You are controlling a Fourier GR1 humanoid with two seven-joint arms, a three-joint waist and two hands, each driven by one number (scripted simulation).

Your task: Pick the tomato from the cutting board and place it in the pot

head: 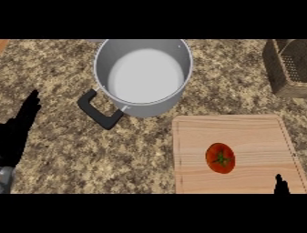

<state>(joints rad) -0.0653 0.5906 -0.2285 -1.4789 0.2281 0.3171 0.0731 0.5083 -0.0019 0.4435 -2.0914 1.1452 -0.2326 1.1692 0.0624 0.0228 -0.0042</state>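
Tomato (220, 158): red with a green stem star, lying on the cutting board's middle, a little toward the near edge.
Cutting board (250, 132): pale wood, flat on the speckled granite counter (61, 136), just beside the pot on its near right.
Pot (142, 75): steel, upright, nothing in it; its black handle (99, 111) sticks out at the near left, away from the board.
Left hand (11, 136): well left of the board, fingers straight and released, holding nothing.
Right hand (281, 185): only a dark tip shows at the board's near right corner; grip state cannot be told.
Wicker basket (297, 68): beyond the board, to the far right.
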